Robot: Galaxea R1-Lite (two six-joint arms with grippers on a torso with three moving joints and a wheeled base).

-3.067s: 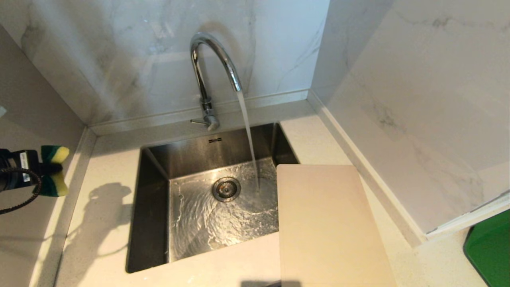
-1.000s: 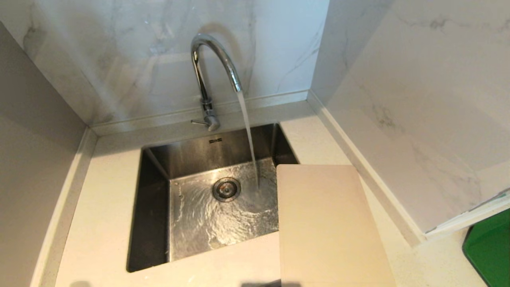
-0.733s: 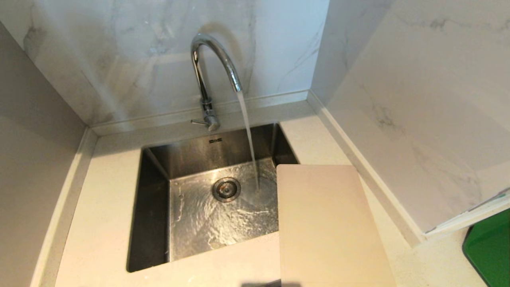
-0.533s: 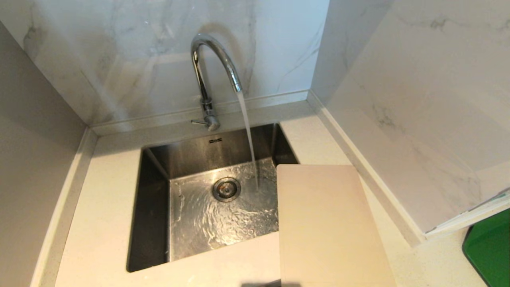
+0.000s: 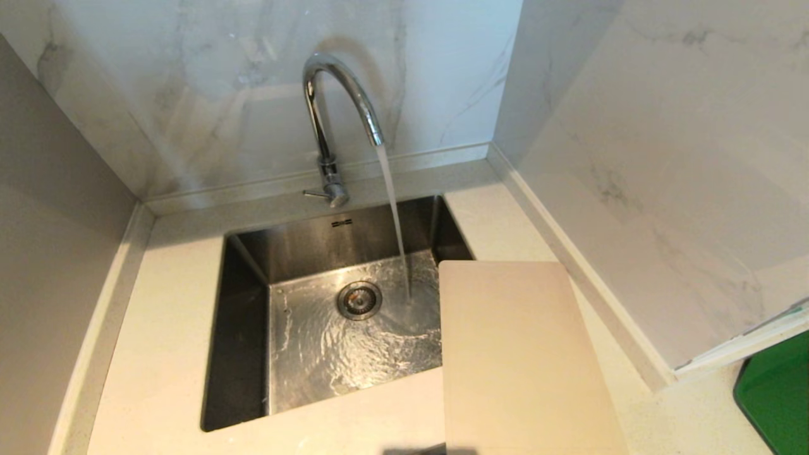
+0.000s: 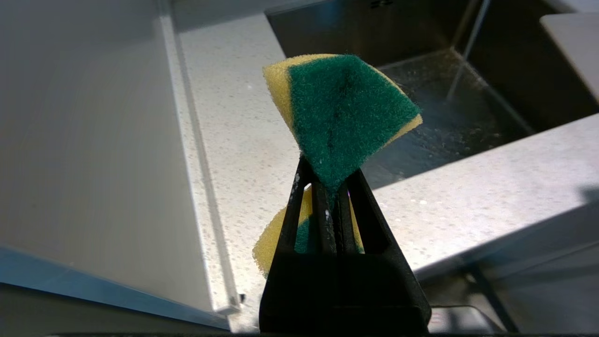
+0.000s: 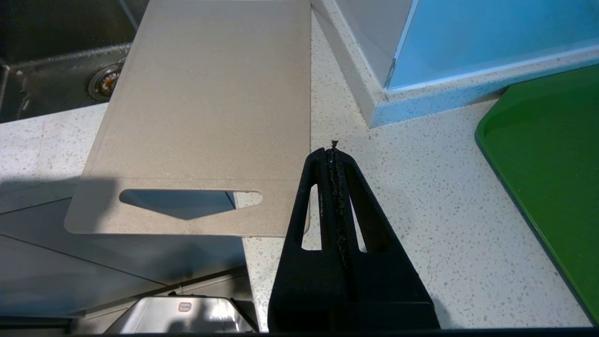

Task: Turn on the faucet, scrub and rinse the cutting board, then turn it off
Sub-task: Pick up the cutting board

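Observation:
The chrome faucet [image 5: 335, 107] stands behind the steel sink [image 5: 246, 303], and a stream of water runs from its spout onto the sink floor. The cream cutting board [image 5: 524, 360] lies flat on the counter to the right, its left edge over the sink; its handle hole [image 7: 187, 200] overhangs the counter's front edge. My left gripper [image 6: 330, 185] is shut on a green and yellow sponge [image 6: 344, 112], pulled back at the counter's front left, outside the head view. My right gripper [image 7: 333, 154] is shut and empty, near the board's front right corner.
A green tray [image 5: 774, 398] lies on the counter at the far right. Marble walls close in the back and right, and a grey panel [image 5: 50, 265] the left. Speckled white countertop [image 5: 158, 354] surrounds the sink. The drain [image 5: 359, 299] sits mid-basin.
Three seconds ago my left gripper with the sponge showed at the head view's left edge; it has since drawn back out of that view. The water keeps running and the board has not moved.

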